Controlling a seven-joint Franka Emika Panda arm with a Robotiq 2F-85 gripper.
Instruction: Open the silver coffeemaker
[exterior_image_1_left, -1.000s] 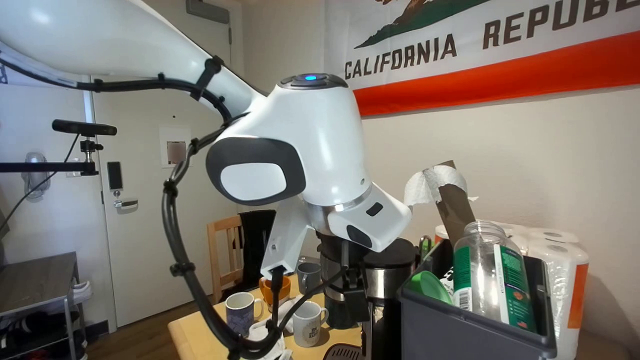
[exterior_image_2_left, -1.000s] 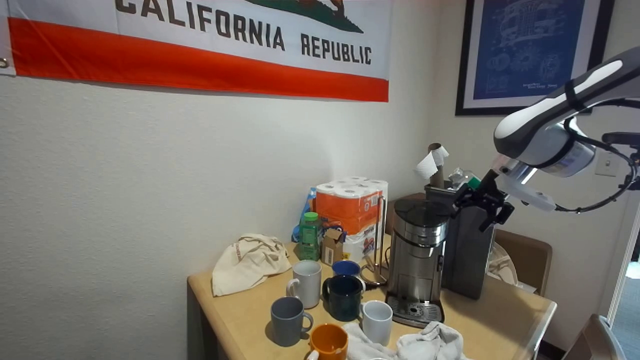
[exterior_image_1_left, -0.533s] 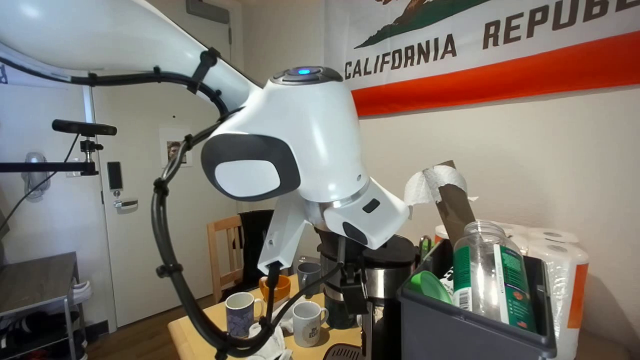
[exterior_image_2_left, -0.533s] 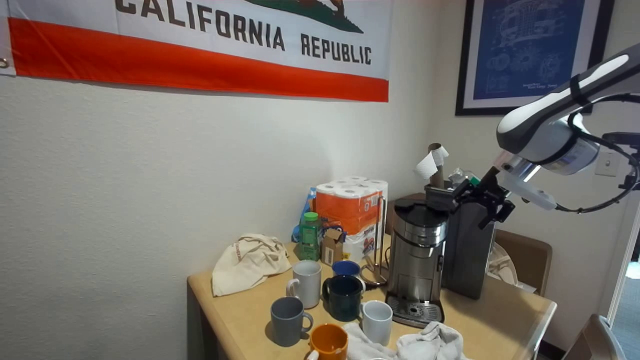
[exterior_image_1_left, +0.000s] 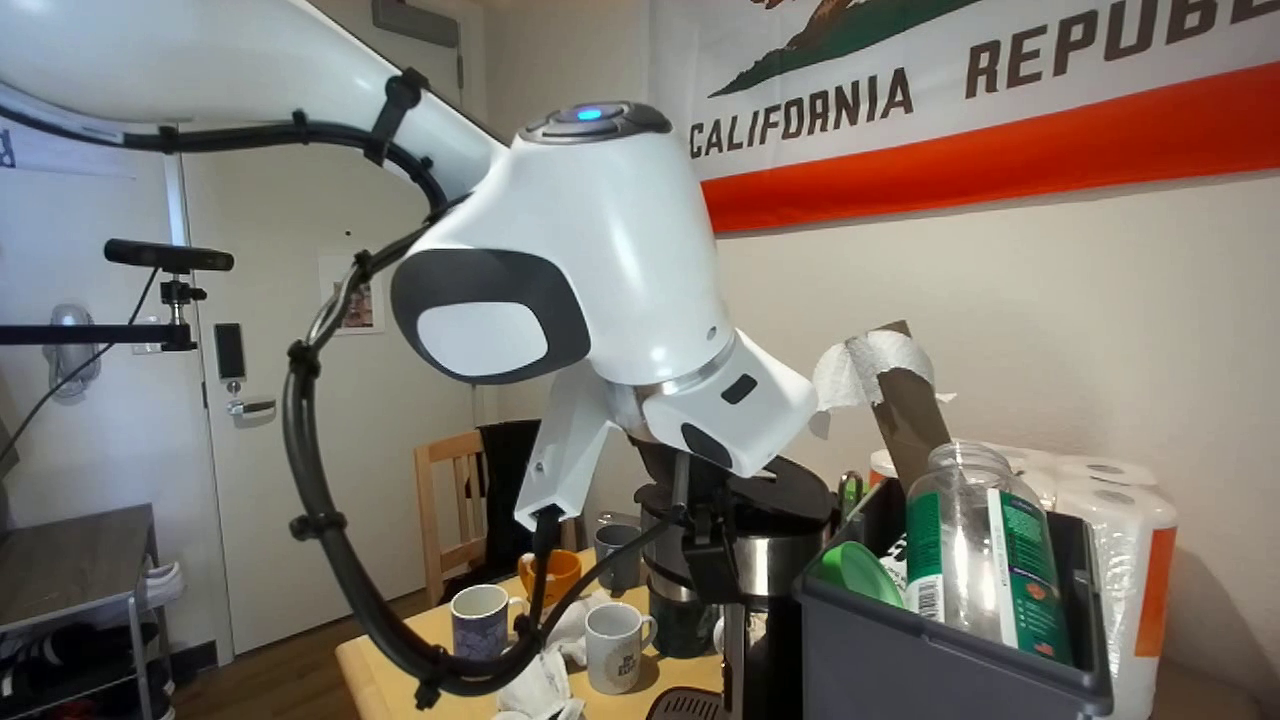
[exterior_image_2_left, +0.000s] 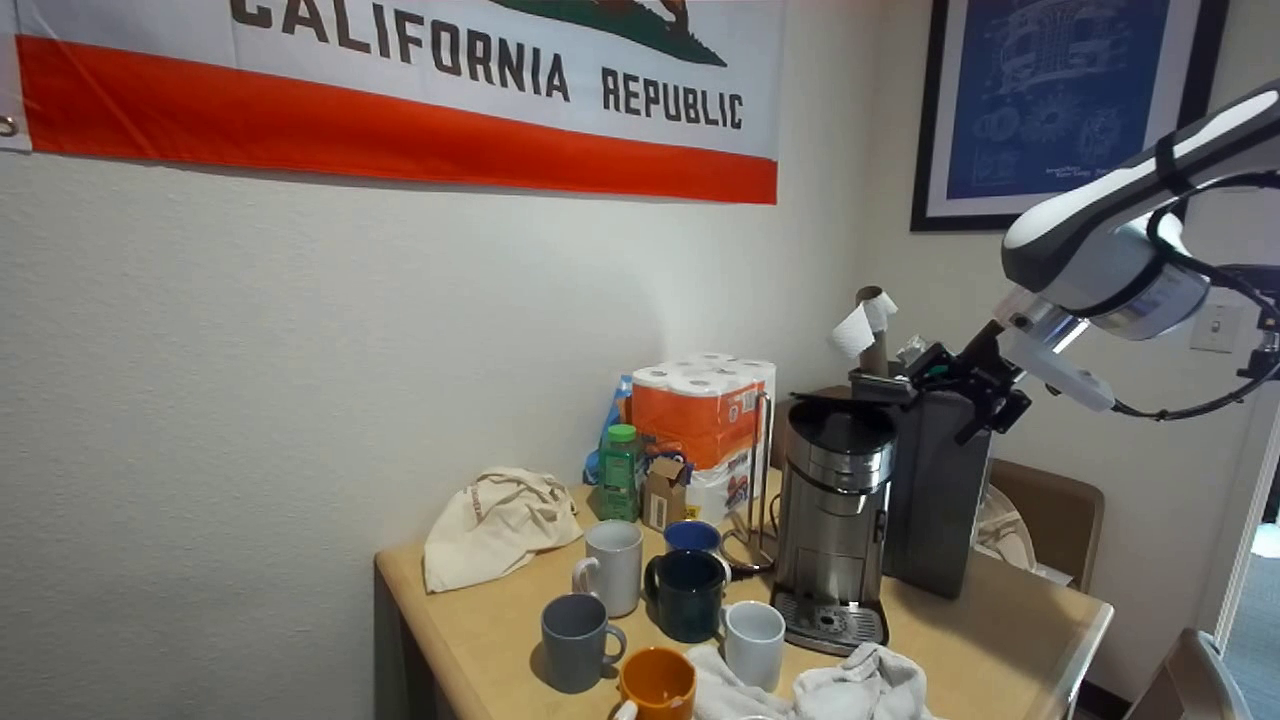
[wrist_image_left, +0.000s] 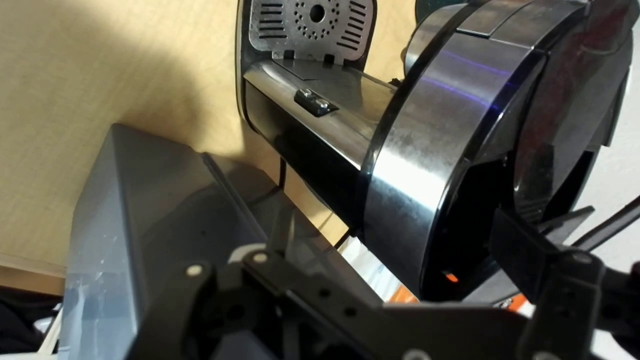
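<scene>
"Silver coffeemaker (exterior_image_2_left: 830, 530): whereabouts?"

"In an exterior view, past the orange mug (exterior_image_2_left: 659, 682), then the small white mug (exterior_image_2_left: 755, 645), standing well in from the right corner of the table (exterior_image_2_left: 985, 640). Its lid (wrist_image_left: 575, 120) is tilted up."

"And the gripper (wrist_image_left: 392, 225)?"

"Fingers spread wide, one right by the lid; I can't tell whether it touches."

"Behind?"

"Grey bin (exterior_image_2_left: 935, 500), near the far edge."

An exterior view looks past the nearby robot arm (exterior_image_1_left: 610, 250) toward a door (exterior_image_1_left: 265, 300); an exterior view looks from farther off across the counter (exterior_image_2_left: 1000, 630). Both share the California flag (exterior_image_2_left: 400, 130) and silver coffeemaker (exterior_image_2_left: 835, 520). The wrist view looks closely down past the hand (wrist_image_left: 395, 220).
</scene>
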